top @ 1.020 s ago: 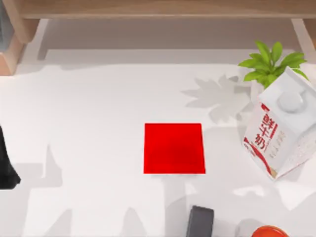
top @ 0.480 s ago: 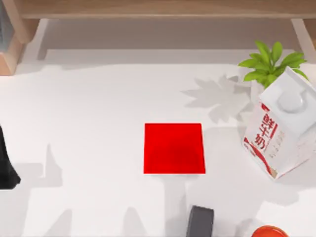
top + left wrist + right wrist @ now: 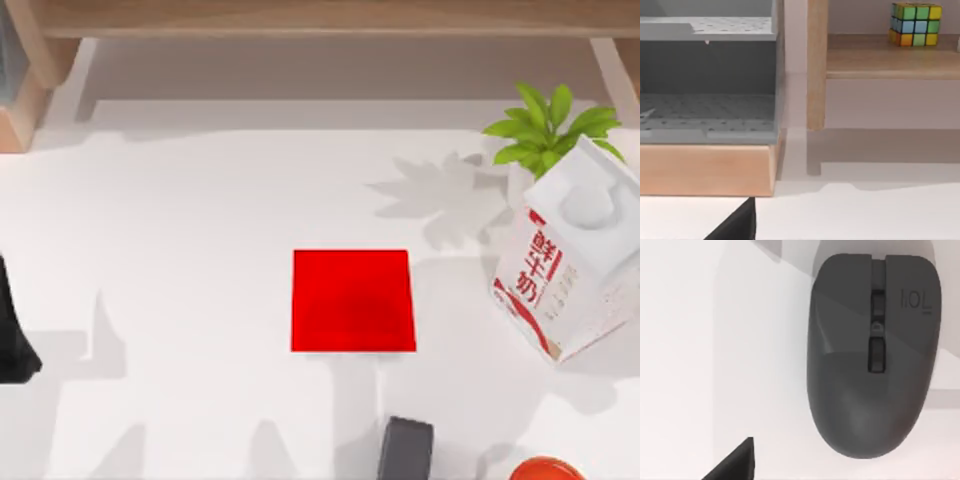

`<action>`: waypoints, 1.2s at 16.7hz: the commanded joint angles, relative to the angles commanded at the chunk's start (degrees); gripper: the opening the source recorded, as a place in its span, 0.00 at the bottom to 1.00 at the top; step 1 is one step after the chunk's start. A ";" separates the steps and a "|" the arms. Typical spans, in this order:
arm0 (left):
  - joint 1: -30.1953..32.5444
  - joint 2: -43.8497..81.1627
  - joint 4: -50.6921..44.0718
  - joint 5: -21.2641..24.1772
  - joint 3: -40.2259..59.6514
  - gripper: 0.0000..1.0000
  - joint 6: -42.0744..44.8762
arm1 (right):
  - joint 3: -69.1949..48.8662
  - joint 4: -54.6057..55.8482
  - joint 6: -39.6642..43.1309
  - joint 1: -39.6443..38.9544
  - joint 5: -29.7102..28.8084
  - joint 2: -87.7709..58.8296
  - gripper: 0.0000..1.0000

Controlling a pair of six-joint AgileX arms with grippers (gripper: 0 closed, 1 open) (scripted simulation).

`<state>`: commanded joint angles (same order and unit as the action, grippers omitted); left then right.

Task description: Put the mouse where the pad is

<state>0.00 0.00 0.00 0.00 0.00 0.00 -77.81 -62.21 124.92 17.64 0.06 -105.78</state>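
White table (image 3: 200,250) — mouse (image 3: 872,355) beneath right arm, pad (image 3: 353,300) bare

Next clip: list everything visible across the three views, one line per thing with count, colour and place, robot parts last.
pad: 1, bright red, flat at the table's centre
mouse: 1, dark grey, lying on the white table under the right wrist camera, apart from the pad
dark grey object: 1, at the top view's bottom edge, below the pad, partly cut off
milk carton: 1, white with red print, table's right side
plant: 1, green, behind the carton
red-orange round object: 1, bottom right corner, cut off
puzzle cube: 1, multicoloured, on a wooden shelf
wooden shelf: 1, light wood, behind the table
table: 1, white
left arm: 1, black, at the table's left edge
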 joint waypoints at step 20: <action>0.00 0.00 0.00 0.00 0.00 1.00 0.00 | 12.12 21.16 -0.19 0.13 -0.07 -9.18 0.92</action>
<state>0.00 0.00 0.00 0.00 0.00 0.00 -65.70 -41.06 124.73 17.77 0.00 -114.95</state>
